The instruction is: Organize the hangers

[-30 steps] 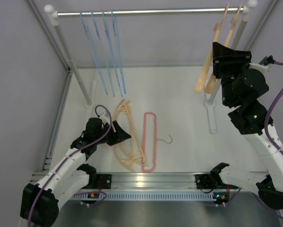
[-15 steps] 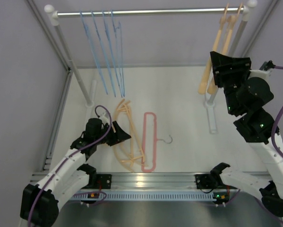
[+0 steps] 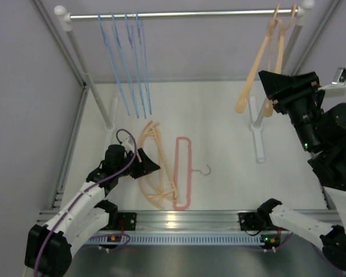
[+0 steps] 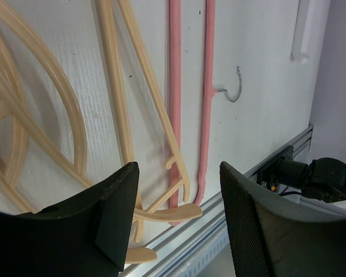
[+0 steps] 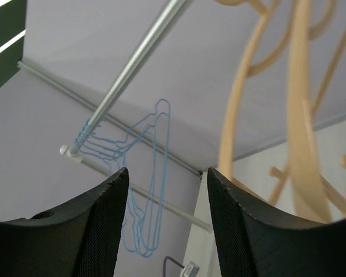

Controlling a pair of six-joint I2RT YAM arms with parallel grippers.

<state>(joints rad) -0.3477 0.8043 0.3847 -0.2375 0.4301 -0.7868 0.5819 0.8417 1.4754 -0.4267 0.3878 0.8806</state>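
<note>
While hovering low at the near left, holding the left gripper (image 4: 181,199) wide apart and empty, pointing down at the loose pile, probably lining up a pick. Looking from there onto several thick peach-orange plastic hangers (image 3: 160,157) lying flat and tangled on the white table top (image 3: 224,121). Noting one pink-red hanger (image 3: 189,173) just beside them, crossing a peach tip at its near end, its small metal hook (image 3: 206,169) pointing right. None of these being lifted yet.

Moving farther back on the right, raising the right gripper (image 3: 270,89) high, jaws parted with nothing between them, sitting just beside two hanging peach-orange hangers (image 3: 255,72) rather than around them.

Reaching the far end, hooking those two at the right end of the long silver rail (image 3: 190,13), and bunching four thin light-blue wire hangers (image 3: 129,63) near its left end. Seemingly grouping by kind, with the table pile remaining to be hung.
</note>
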